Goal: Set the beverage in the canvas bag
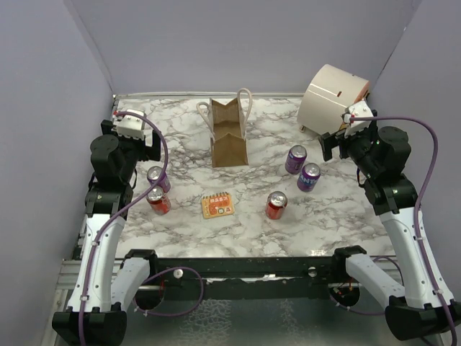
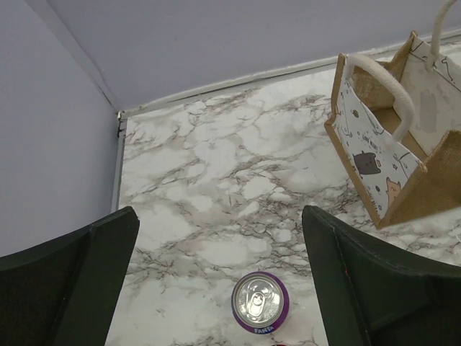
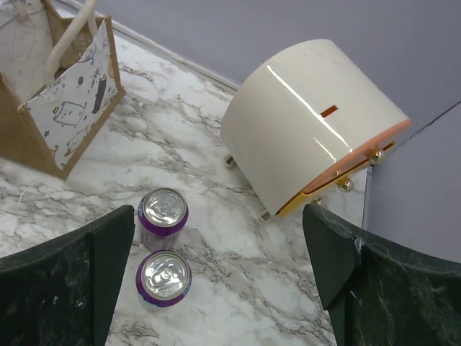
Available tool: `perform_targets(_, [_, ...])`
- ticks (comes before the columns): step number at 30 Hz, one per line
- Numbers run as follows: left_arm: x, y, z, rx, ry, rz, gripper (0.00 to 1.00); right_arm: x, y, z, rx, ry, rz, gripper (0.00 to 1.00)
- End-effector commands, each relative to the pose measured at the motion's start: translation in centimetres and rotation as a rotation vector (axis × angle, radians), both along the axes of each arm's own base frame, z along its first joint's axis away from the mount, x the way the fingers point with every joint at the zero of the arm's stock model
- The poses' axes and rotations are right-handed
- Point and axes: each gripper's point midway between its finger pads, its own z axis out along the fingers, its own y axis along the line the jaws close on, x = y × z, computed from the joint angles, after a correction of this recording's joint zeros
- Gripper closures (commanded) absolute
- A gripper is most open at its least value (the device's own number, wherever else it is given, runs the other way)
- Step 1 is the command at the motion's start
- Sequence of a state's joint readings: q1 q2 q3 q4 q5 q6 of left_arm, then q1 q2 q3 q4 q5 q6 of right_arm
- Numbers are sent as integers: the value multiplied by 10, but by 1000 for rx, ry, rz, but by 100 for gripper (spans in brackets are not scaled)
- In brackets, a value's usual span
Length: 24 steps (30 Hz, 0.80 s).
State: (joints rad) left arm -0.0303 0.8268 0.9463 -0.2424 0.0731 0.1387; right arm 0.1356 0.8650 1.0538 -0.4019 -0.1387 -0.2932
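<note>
The canvas bag [image 1: 229,137] stands upright at mid-table, tan with cream loop handles and its mouth open; it also shows in the left wrist view [image 2: 403,144] and the right wrist view [image 3: 57,108]. Several beverage cans stand on the marble. A purple can [image 1: 158,178] and a red can [image 1: 159,201] are at the left. Two purple cans [image 1: 296,159] [image 1: 309,176] and a red can [image 1: 276,205] are at the right. My left gripper [image 1: 150,151] [image 2: 218,216] hangs open above the left purple can [image 2: 260,302]. My right gripper [image 1: 333,146] [image 3: 218,216] is open and empty, beside the two purple cans [image 3: 163,210] [image 3: 163,277].
A large cream drum-shaped container [image 1: 331,97] [image 3: 310,130] lies at the back right, close to my right gripper. A small orange packet [image 1: 217,205] lies flat in front of the bag. Lilac walls enclose the table on three sides.
</note>
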Motion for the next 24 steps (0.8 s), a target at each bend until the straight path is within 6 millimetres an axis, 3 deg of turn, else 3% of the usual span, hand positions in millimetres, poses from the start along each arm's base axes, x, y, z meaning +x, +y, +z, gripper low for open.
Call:
perform_targets(1, [-1, 4, 11, -13, -60, 31, 1, -6, 10, 12, 13, -15, 63, 0])
perform_targets(13, [6, 0, 9, -48, -78, 28, 1, -4, 22, 8, 18, 14, 124, 0])
perform_targets(24, [17, -34, -13, -26, -6, -180, 1, -1, 53, -15, -4, 68, 329, 0])
